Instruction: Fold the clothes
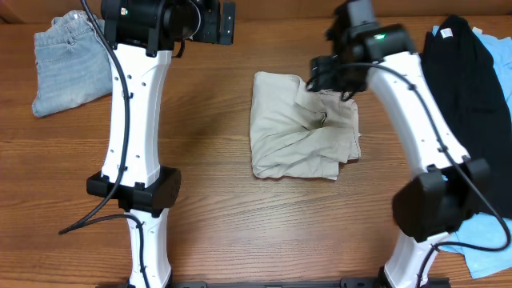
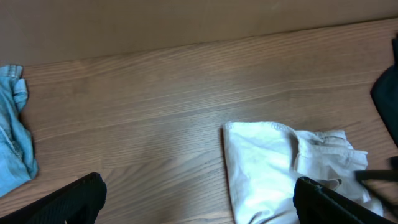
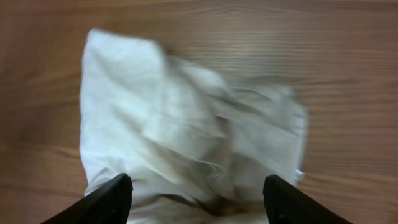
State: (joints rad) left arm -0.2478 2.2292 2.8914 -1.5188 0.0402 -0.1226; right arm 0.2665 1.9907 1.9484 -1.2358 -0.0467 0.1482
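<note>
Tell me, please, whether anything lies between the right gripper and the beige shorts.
Nothing visible does: the right gripper hangs open directly above the beige shorts, with no other garment or object between them.

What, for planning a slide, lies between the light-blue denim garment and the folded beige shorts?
Bare wooden tabletop, per left wrist view; overhead, the left arm crosses above.

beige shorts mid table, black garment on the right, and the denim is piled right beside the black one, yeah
Not quite. The denim is not beside the black garment: it lies alone on the left side, with the shorts between the two. The overhead view shows this. The rest stands: beige shorts mid table, black garment on the right.
</note>
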